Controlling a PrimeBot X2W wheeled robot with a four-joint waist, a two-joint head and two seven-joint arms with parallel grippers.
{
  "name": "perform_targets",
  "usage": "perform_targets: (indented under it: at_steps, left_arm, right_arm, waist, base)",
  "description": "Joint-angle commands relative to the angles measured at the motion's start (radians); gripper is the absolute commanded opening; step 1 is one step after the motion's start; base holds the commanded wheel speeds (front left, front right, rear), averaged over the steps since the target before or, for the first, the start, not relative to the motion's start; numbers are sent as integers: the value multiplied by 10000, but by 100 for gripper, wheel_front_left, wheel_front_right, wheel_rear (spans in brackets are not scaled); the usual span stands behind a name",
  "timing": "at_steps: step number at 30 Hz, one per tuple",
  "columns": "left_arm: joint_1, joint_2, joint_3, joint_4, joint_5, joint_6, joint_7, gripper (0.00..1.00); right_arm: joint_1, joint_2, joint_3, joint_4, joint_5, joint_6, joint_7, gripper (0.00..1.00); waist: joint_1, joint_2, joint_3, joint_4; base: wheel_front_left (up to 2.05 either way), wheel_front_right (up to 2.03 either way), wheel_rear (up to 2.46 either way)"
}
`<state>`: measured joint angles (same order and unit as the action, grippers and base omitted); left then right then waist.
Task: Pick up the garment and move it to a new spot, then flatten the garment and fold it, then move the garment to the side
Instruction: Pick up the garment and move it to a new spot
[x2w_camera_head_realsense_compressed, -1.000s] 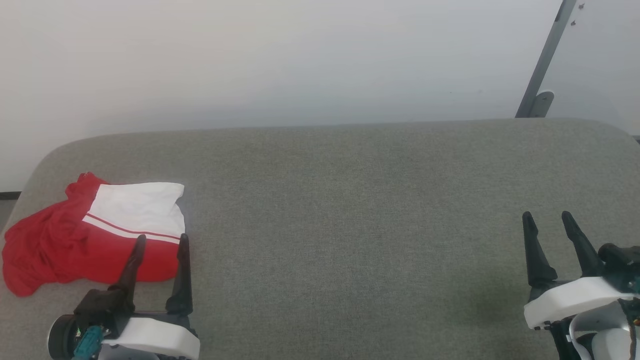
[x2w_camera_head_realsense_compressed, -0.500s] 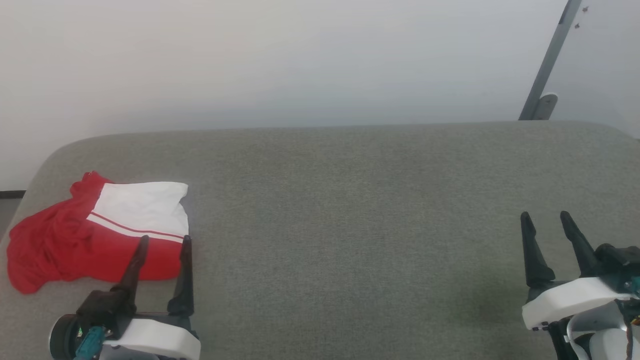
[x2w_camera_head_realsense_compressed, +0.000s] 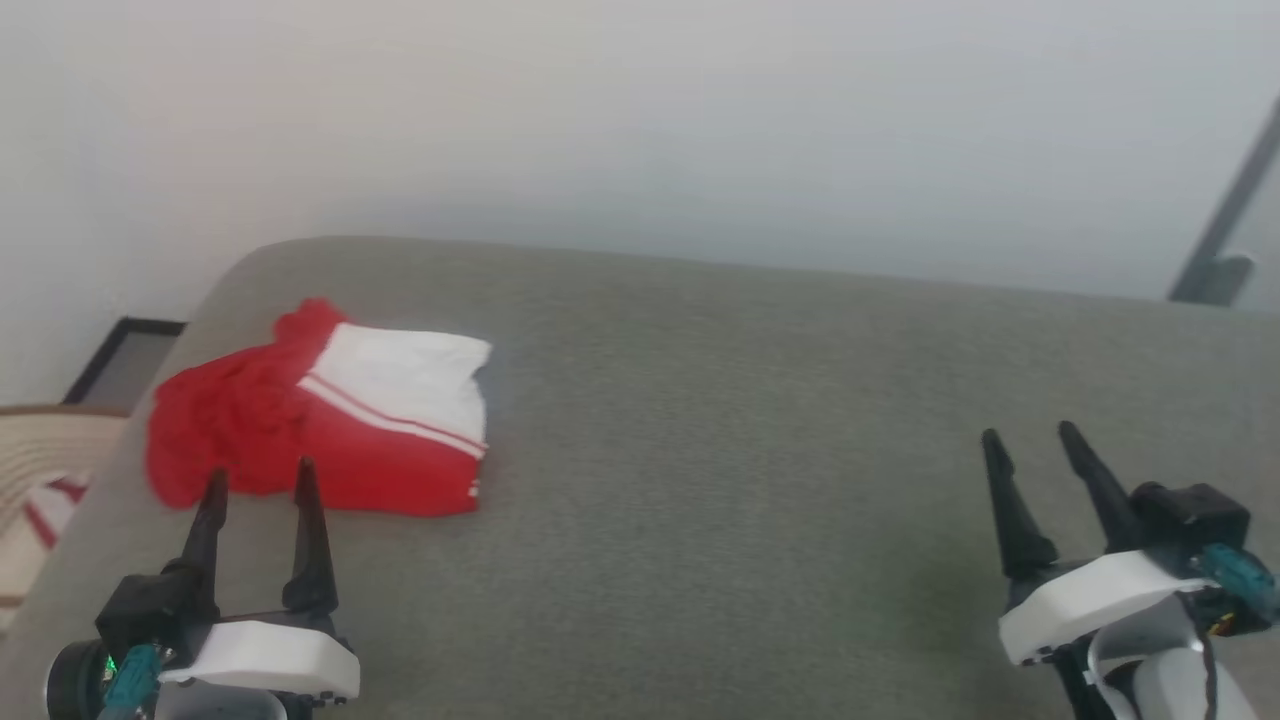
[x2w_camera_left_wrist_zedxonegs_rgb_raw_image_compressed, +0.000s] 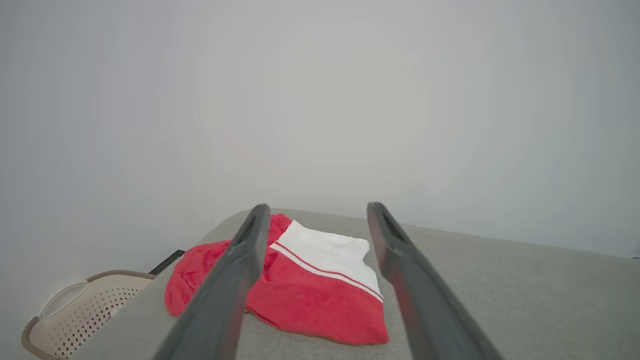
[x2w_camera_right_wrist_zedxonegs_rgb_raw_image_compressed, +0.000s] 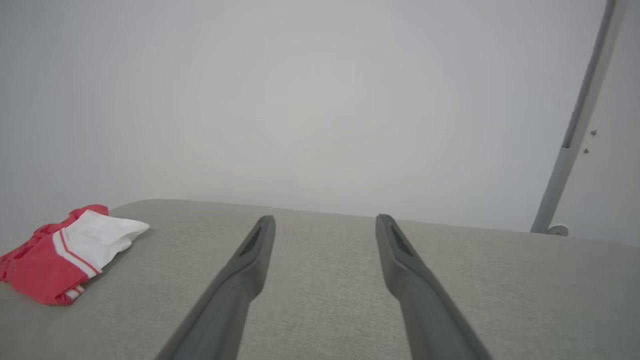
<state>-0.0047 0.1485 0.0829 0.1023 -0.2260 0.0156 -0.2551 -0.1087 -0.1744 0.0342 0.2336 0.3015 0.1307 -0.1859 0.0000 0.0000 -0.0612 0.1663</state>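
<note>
Garment (x2w_camera_head_realsense_compressed: 380, 470): one red jersey shirt with a white sleeve panel and thin red-and-white stripe trim. It was loosely bundled, not flattened, and no lettering showed.

Over the table's (x2w_camera_head_realsense_compressed: 700, 480) near left part: left gripper (x2w_camera_head_realsense_compressed: 259, 472). Its jaws were spread wide and empty, and its fingers pointed at the garment. The tips were near the garment's closest red edge; they were held above the table and did not touch it.

Over the table's near right part: right gripper (x2w_camera_head_realsense_compressed: 1029, 433). Its jaws were likewise released, holding nothing, and it was well apart from the garment.

Toward the table's far left corner: the garment itself, lying on the table. Its near side was a smooth red fold. The white panel lay on top toward the table's middle, and a crumpled red mass lay toward the table's left edge.

Handling, as judged: light, soft, limp and not fragile. It would sag and drape when lifted, and thin jersey could slip from a shallow pinch. The best hold appeared to be the bunched red mass or the doubled near fold, where the layers gave the jaws some bulk. A single-layer pinch risked unrolling the bundle.

Beside the table's left edge, lower down: pale perforated basket (x2w_camera_left_wrist_zedxonegs_rgb_raw_image_compressed: 75, 310).

Beyond the table's far edge: plain pale wall, with a grey pole (x2w_camera_right_wrist_zedxonegs_rgb_raw_image_compressed: 575, 150) at the far right.
</note>
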Motion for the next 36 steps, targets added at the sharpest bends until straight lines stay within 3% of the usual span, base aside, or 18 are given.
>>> perform_targets:
  at_steps: [1,10,15,21,28,36]
  left_arm:
    - [-11,21,30,-40,21,77,46,100]
    - [174,35,213,-245,-261,247,291,100]
    - [-121,62,305,-150,-716,-32,543,100]
    - [-1041,496,396,327,-1258,-483,1121,100]
    - [-2962,1165,254,1370,-1784,-904,2155,100]
    - [-5088,1828,100,3168,-2196,-1111,3519,100]
  right_arm:
    - [-95,37,74,34,64,0,-39,100]
    - [-259,102,662,176,126,-1,-61,100]
    - [-325,61,690,143,82,-1,-17,100]
    - [-478,-148,586,-31,94,-1,173,100]
    - [-983,-635,378,-632,138,-1,377,100]
    - [-1531,-995,212,-1143,257,-1,480,100]
  waist:
    - [0,0,-98,356]
    - [0,0,-215,1161]
    - [0,0,-89,1204]
    - [0,0,495,776]
    - [0,0,1990,-11]
    - [0,0,3381,-693]
  base:
    - [0,0,0]
    - [0,0,0]
    - [0,0,0]
    - [0,0,0]
    - [0,0,0]
    - [0,0,0]
